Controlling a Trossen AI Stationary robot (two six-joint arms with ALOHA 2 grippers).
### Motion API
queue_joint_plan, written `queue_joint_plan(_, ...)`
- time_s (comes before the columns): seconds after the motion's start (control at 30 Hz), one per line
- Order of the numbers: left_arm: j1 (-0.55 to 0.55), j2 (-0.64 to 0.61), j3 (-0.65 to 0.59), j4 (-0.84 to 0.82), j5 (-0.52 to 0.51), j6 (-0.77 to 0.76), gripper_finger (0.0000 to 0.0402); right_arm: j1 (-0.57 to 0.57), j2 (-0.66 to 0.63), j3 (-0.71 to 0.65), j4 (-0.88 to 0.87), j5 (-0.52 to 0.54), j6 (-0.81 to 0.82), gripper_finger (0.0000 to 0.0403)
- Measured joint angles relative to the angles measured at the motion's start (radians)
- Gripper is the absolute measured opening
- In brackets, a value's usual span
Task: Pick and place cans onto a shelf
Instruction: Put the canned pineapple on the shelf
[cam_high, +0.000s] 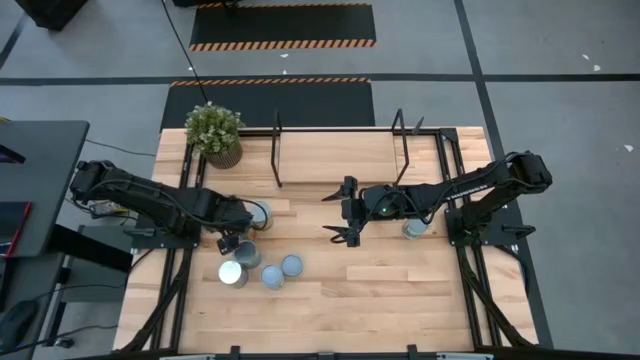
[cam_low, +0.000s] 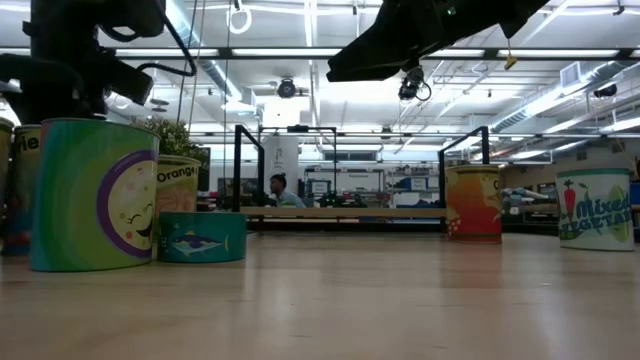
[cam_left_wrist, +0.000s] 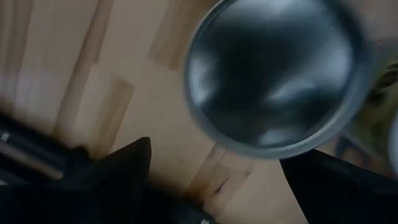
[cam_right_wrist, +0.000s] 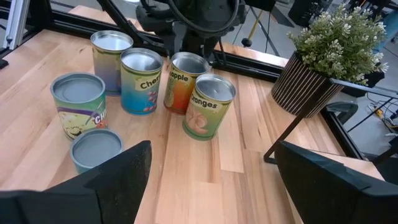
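Observation:
Several cans stand in a cluster on the table's left half (cam_right_wrist: 142, 78), with labels in green, blue and orange and silver tops. My left gripper (cam_high: 240, 226) is open above the far end of this cluster. Its wrist view looks down on one can's silver top (cam_left_wrist: 273, 74), which lies ahead of the two fingers, apart from them. My right gripper (cam_high: 335, 212) is open and empty above the table's middle, pointing toward the cluster. Another can (cam_high: 415, 228) stands under my right arm. The shelf (cam_low: 340, 212), a wooden board between black brackets (cam_high: 277, 150), is at the far edge.
A potted green plant (cam_high: 214, 130) stands at the far left corner beside the shelf's left bracket. In the low view an orange can (cam_low: 473, 202) and a mixed-vegetables can (cam_low: 595, 207) stand on the right. Bare wood (cam_high: 400, 290) lies in the near right part.

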Motion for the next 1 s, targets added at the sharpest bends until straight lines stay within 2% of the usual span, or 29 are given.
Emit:
queue_joint_plan(0.23,0.002,0.0,0.0,0.121,-0.011,0.054,0.0357,0.007,0.0,0.0,0.007,0.0,0.021,0.0348)
queue_joint_plan(0.77,0.002,0.025,-0.001,0.133,-0.037,-0.023,0.0348,0.032,0.0,0.0,0.045,0.0,0.019,0.0348)
queue_joint_plan(1.0,0.048,0.069,-0.001,0.137,0.0,-0.037,0.0347,0.032,0.0,0.0,0.044,0.0,0.018,0.0348)
